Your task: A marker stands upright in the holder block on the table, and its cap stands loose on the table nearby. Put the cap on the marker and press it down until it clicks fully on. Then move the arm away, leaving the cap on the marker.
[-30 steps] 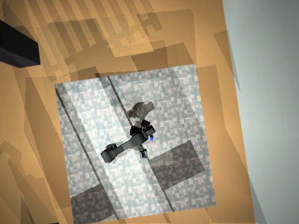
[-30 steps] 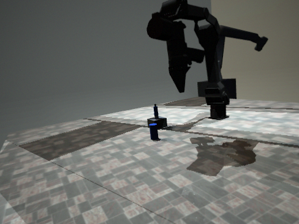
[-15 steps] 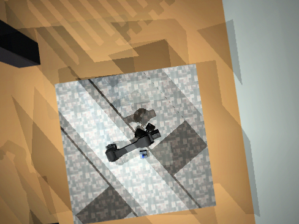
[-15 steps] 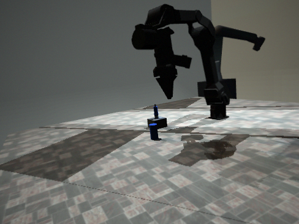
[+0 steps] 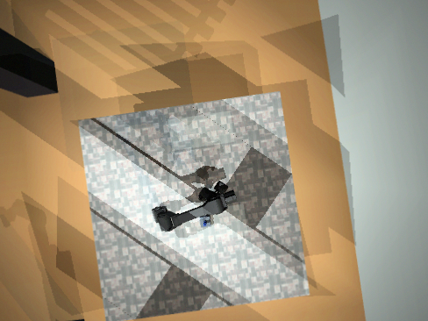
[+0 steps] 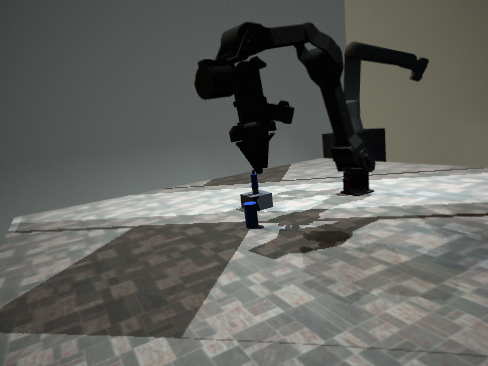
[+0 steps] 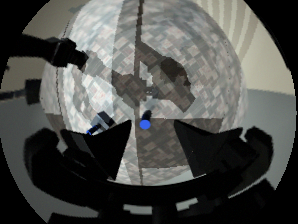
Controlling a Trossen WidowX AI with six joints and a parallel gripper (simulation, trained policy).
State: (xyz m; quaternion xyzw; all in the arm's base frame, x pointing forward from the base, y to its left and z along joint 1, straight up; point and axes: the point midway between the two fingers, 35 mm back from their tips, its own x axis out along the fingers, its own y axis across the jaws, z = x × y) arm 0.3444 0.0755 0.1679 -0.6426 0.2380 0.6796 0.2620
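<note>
The hand [image 5: 217,202] [image 6: 260,171] [image 7: 153,122] points downward above the patchwork-patterned worktop [image 5: 246,267] [image 6: 300,305] [image 7: 215,65], its two fingers standing well apart with nothing gripped between them. The blue cap [image 6: 251,215] [image 7: 145,124] stands upright on the worktop, loose and near the holder block [image 5: 209,217] [image 6: 263,200] [image 7: 104,119]; in the wrist view its bright round end shows in the gap between the fingertips, below them. From the top, the cap cannot be seen, and the arm [image 5: 190,215] [image 6: 290,35] covers the part of the worktop beside the block. The marker [image 5: 205,223] [image 6: 254,183] [image 7: 92,131] stands upright in the block, its narrow tip bare, the cap not on it. In the exterior view the fingertips appear just over the marker's tip, but the wrist view puts the marker off to one side, partly behind a finger. The arm arches over from its mount on the worktop, and dark shadows lie near the cap.
</note>
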